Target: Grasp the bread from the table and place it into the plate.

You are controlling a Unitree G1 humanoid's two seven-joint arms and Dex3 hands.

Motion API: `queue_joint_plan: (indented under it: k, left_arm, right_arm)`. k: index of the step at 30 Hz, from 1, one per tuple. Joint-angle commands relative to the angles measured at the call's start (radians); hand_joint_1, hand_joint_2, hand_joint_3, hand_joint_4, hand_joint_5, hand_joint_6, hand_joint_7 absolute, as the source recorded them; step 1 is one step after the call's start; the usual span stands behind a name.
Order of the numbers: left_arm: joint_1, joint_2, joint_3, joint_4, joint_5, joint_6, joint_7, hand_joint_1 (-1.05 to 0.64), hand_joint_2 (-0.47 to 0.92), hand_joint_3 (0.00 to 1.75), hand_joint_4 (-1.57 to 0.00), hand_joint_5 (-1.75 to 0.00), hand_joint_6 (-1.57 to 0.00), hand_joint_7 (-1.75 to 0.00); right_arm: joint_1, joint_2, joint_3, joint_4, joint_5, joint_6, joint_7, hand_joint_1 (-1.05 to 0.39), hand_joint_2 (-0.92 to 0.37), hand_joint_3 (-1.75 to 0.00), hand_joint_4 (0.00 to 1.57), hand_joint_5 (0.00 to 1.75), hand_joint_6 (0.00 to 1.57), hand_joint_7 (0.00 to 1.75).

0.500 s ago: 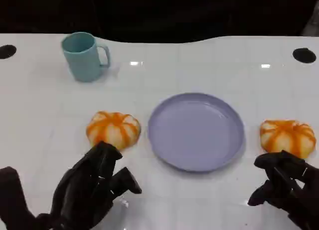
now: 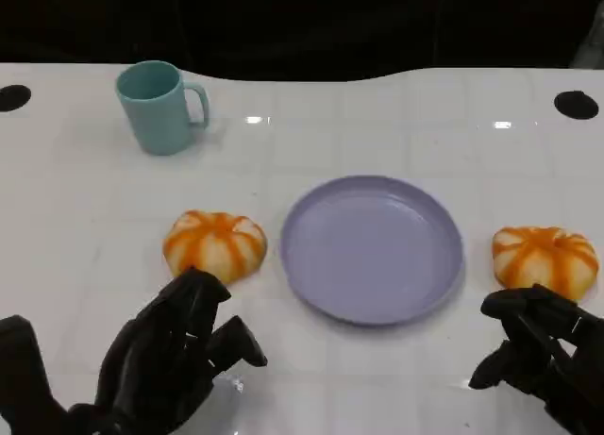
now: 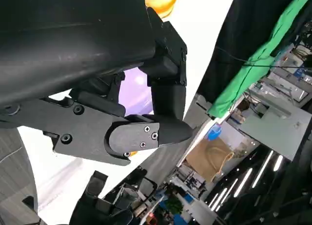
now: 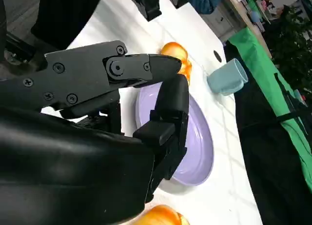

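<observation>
Left robot hand (image 2: 175, 355) almost closed near bread (image 2: 215, 245), plate (image 2: 372, 249) beside

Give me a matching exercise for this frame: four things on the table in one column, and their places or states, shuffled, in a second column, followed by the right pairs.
Things:
1. cup
2. plate
3. left bread
4. right bread

Places or states:
A. just beyond the right hand
B. far left of the table, upright
C. just beyond the left hand
D. middle, nothing in it

Pairs: 1-B, 2-D, 3-C, 4-A
</observation>
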Motion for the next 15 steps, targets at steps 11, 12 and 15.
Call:
queue_joint_plan:
  k: [11, 12, 15]
  left_arm:
    - [-0.07, 0.144, -0.088, 0.037, 0.421, -0.401, -0.011, -0.56, 0.92, 0.38, -0.54, -1.43, -0.52, -0.96]
    - [-0.079, 0.161, -0.096, 0.035, 0.467, -0.427, 0.0, -0.53, 0.92, 0.32, -0.5, -1.29, -0.53, -0.75]
    - [-0.129, 0.247, -0.13, 0.052, 0.67, -0.552, 0.046, -0.5, 0.92, 0.21, -0.42, -0.97, -0.54, -0.41]
  right_arm:
    - [-0.009, -0.013, -0.005, -0.004, 0.001, 0.005, -0.002, -0.46, -0.92, -0.26, 0.62, 1.46, 0.55, 1.13]
    - [-0.011, -0.01, -0.006, -0.003, 0.005, 0.009, -0.004, -0.45, -0.92, -0.25, 0.62, 1.46, 0.55, 1.13]
    - [-0.014, -0.012, -0.005, 0.009, 0.003, -0.007, 0.013, -0.45, -0.92, -0.26, 0.61, 1.45, 0.54, 1.12]
